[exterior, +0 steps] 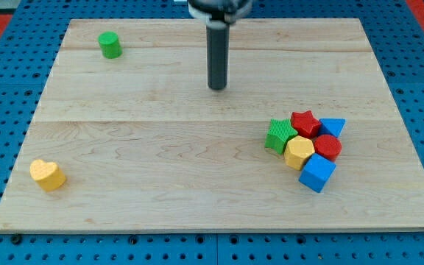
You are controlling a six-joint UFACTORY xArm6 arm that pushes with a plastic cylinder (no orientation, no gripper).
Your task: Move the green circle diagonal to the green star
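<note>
The green circle (pixel 110 45) stands near the board's top left corner. The green star (pixel 279 135) lies at the view's right, at the left edge of a tight cluster of blocks. My tip (pixel 217 87) rests on the board at the upper middle, well to the right of the green circle and up-left of the green star. It touches no block.
The cluster beside the green star holds a red star (pixel 305 122), a blue triangle (pixel 332 126), a red round block (pixel 327 147), a yellow hexagon (pixel 299 153) and a blue cube (pixel 316 174). A yellow heart (pixel 47 174) lies at the lower left. The wooden board (pixel 160 184) sits on blue pegboard.
</note>
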